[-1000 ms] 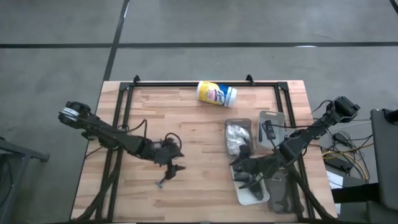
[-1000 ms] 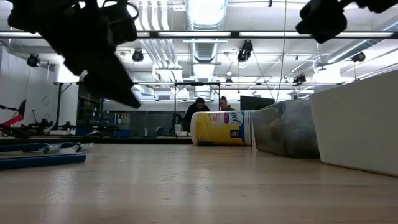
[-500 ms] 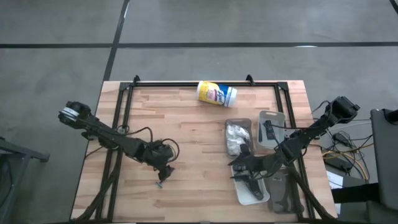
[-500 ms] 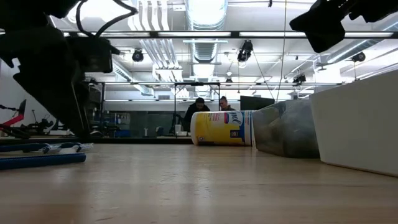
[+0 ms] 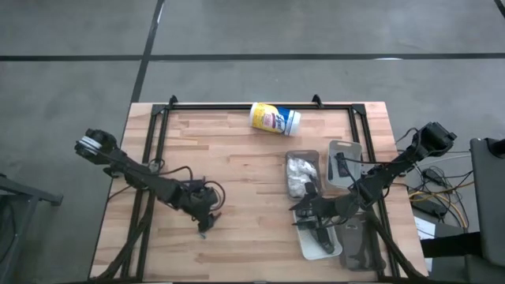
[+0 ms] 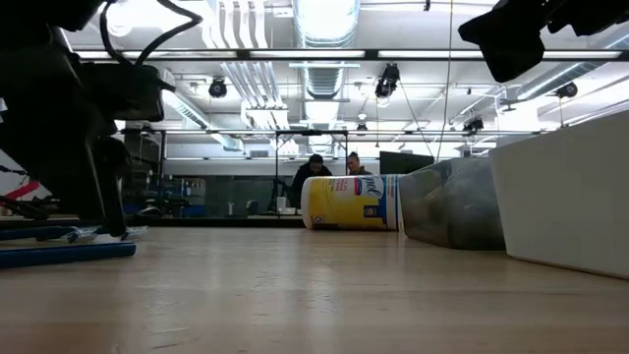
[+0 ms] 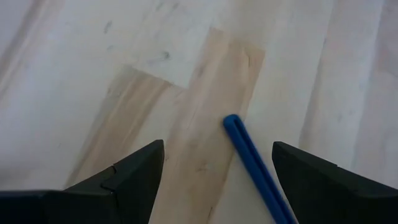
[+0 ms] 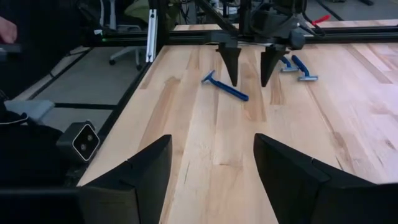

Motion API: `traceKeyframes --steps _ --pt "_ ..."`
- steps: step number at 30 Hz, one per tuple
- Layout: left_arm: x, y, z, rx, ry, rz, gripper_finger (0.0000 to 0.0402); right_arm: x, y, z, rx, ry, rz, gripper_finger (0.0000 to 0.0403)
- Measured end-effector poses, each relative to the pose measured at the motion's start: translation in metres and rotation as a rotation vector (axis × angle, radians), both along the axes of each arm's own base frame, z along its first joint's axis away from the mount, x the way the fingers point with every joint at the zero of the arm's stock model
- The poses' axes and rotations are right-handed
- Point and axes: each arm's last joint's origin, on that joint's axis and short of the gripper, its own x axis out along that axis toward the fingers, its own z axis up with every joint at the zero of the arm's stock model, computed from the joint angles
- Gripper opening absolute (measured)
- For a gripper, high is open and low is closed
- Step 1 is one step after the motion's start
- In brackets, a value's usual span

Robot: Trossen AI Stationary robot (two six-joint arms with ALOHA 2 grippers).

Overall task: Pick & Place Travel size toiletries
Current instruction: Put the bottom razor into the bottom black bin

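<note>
On wood table [image 5: 252,150] | L pincer [image 7: 214,171] wide over blue razor [image 7: 255,168] | R pincer [image 8: 211,168] wide | 2 ppl behind.

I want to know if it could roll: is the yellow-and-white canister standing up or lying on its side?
On its side. The canister lies lengthwise on the table in the high view, and shows sideways in the low view.
</note>
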Motion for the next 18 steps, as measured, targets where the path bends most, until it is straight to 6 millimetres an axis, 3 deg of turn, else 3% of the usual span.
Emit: traceKeyframes --steps 9,18 --pt "0.005 -0.017 -0.014 0.015 -0.024 -0.077 0.0303 0.0 0.0 0.0 0.001 0.0 0.0 0.0233" --pt "0.008 -0.018 -0.03 0.067 0.019 -0.064 0.0303 0.0 0.0 0.0 0.005 -0.002 -0.001 0.0254"
